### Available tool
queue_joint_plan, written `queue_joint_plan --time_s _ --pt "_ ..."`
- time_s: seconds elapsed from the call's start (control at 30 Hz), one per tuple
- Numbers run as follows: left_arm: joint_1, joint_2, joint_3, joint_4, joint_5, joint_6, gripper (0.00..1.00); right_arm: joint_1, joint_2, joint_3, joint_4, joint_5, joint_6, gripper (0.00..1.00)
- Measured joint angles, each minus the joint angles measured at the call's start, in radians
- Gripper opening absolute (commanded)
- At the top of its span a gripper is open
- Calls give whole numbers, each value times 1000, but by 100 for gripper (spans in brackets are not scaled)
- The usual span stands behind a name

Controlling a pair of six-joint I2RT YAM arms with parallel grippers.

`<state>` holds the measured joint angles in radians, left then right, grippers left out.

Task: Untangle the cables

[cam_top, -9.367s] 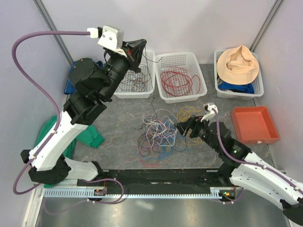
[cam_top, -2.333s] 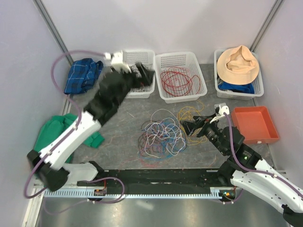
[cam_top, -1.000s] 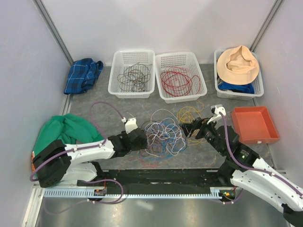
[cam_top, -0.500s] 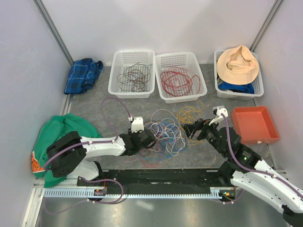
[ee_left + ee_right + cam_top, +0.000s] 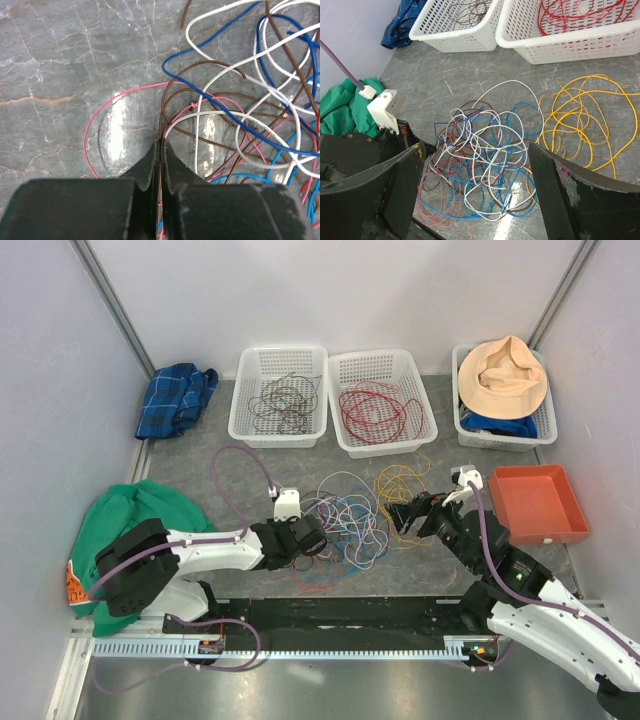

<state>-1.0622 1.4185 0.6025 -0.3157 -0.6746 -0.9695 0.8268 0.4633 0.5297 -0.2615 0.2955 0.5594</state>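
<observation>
A strand (image 5: 161, 120) is pinched in the clenched left gripper (image 5: 160, 149), the right gripper (image 5: 477, 155) is held wide and empty, and, with only brown and red coils (image 5: 375, 405) laid in upper-centre baskets (image 5: 385, 447), the cables (image 5: 350, 525) heaped mid-frame are judged mostly unsorted.

The cables (image 5: 345, 525) lie in a heap on the counter (image 5: 200, 460). The left end effector (image 5: 316, 537) meets the heap's left edge; the right end effector (image 5: 401, 515) stands just right of it. A row of baskets (image 5: 375, 353) stands behind the heap, and a tray (image 5: 540, 502) lies well to its right.
</observation>
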Motion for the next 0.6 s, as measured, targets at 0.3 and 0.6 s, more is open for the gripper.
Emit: queue_joint_plan --time_s 0.3,0.6 --pt "-1 -457 93 -122 81 124 2 0 -14 0 -1 -5 -2 91" --pt "-1 -600 354 -78 171 358 2 0 -51 -23 70 -94 -7 92"
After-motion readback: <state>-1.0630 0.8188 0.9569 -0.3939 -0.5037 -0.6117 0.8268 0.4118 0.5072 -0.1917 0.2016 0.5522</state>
